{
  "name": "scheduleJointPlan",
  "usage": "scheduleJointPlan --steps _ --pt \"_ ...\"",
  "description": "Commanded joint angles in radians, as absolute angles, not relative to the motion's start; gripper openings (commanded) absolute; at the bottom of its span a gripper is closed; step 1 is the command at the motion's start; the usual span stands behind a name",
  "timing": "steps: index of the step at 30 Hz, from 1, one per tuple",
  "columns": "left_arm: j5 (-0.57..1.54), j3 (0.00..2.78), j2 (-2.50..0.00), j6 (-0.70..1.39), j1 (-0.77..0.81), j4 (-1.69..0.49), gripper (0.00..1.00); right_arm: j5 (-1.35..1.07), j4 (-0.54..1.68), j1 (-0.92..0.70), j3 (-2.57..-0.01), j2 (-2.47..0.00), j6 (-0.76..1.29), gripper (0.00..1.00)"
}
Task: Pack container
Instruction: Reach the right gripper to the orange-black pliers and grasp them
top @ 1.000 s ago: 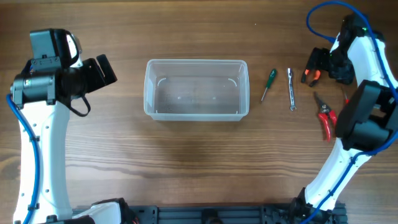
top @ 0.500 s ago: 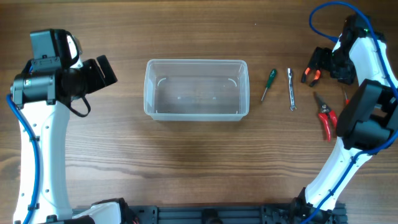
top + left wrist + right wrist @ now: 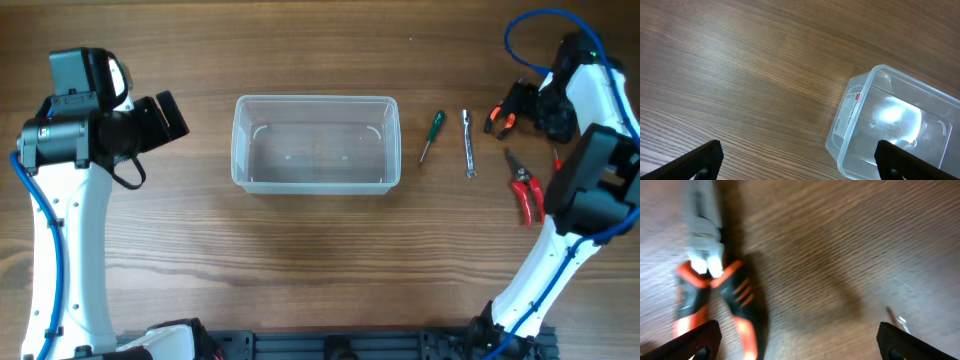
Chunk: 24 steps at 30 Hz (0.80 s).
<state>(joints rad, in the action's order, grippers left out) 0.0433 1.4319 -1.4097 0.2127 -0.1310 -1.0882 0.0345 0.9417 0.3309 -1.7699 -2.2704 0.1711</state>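
Note:
The clear plastic container (image 3: 315, 142) sits lidless and empty in the middle of the table; its corner also shows in the left wrist view (image 3: 890, 125). My left gripper (image 3: 168, 115) is open and empty, left of the container and apart from it. My right gripper (image 3: 512, 104) is open at the far right, over orange-and-black pliers (image 3: 497, 120), which show blurred in the right wrist view (image 3: 715, 305). A green-handled screwdriver (image 3: 431, 135), a metal wrench (image 3: 468, 143) and red-handled cutters (image 3: 522, 185) lie right of the container.
A small red-tipped tool (image 3: 556, 155) lies partly hidden by the right arm. A thin metal tip (image 3: 897, 319) shows in the right wrist view. Bare wooden table (image 3: 320, 260) lies in front of the container.
My right arm has shifted slightly to the right near the pliers. The left arm and the container have not moved.

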Motion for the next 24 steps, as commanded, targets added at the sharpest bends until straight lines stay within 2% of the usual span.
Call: scheduleJointPlan --steps 1,5,7,14,17,21,24 --pt "0.056 1.433 -1.41 0.226 -0.128 -1.09 1.0 0.051 0.946 0.329 -1.774 -2.329 0.184 0.99" --pt "0.056 1.433 -1.41 0.226 -0.128 -1.09 1.0 0.051 0.948 0.329 -1.773 -2.353 0.2 0.99" --pt "0.056 1.433 -1.41 0.226 -0.128 -1.09 1.0 0.051 0.951 0.329 -1.773 -2.353 0.203 0.89" --pt "0.056 1.433 -1.41 0.225 -0.128 -1.09 1.0 0.043 0.962 0.329 -1.773 -2.353 0.212 0.23" --pt "0.056 1.433 -1.41 0.225 -0.128 -1.09 1.0 0.043 0.968 0.329 -1.773 -2.353 0.212 0.22" --pt "0.055 1.433 -1.41 0.225 -0.128 -1.09 1.0 0.043 0.974 0.329 -1.773 -2.353 0.212 0.15" --pt "0.055 1.433 -1.41 0.225 -0.128 -1.09 1.0 0.043 0.979 0.329 -1.773 -2.353 0.212 0.06"
